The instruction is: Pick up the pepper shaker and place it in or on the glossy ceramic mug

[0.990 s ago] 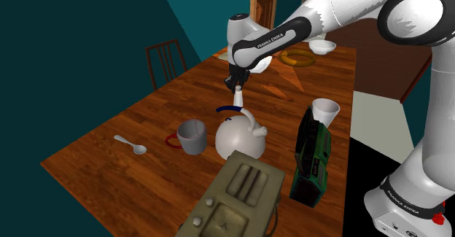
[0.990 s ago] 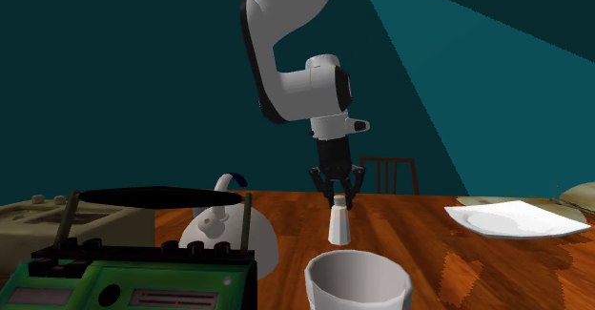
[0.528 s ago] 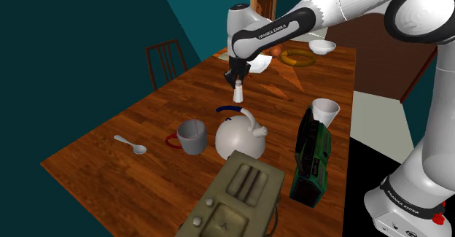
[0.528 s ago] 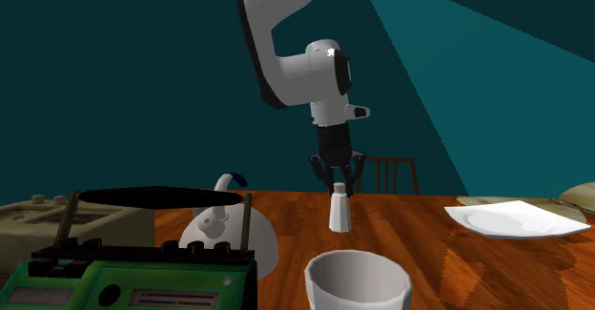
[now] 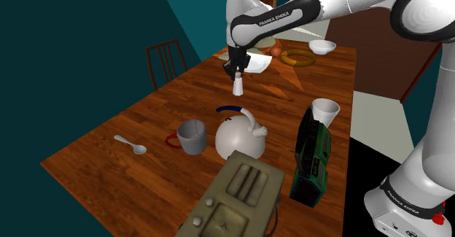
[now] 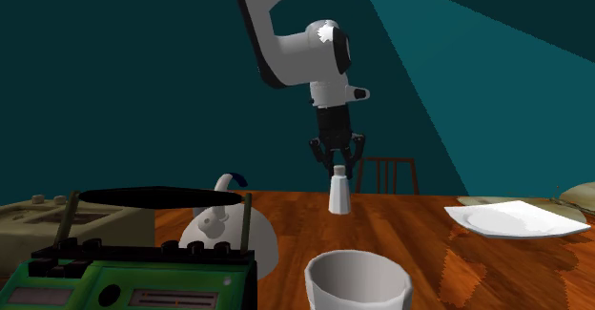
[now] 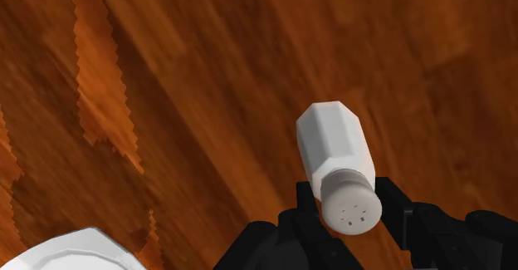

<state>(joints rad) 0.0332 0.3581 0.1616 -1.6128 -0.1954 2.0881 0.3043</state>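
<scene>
Over wooden table (image 5: pixel 109 162), gripper (image 5: pixel 237 76) pinches pepper shaker (image 5: pixel 238 88) by its cap alone, so it could slip heading to mug (image 5: pixel 192 137) at seven o'clock.

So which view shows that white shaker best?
The wrist view: the shaker is close, its holed cap clasped by the tool. The shoulder view shows it small above the table; the second exterior view shows its side under the tool.

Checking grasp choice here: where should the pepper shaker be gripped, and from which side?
At the round cap, from straight above: the pepper shaker hangs upright, narrowing toward the cap, where the gripper clasps it now.
</scene>
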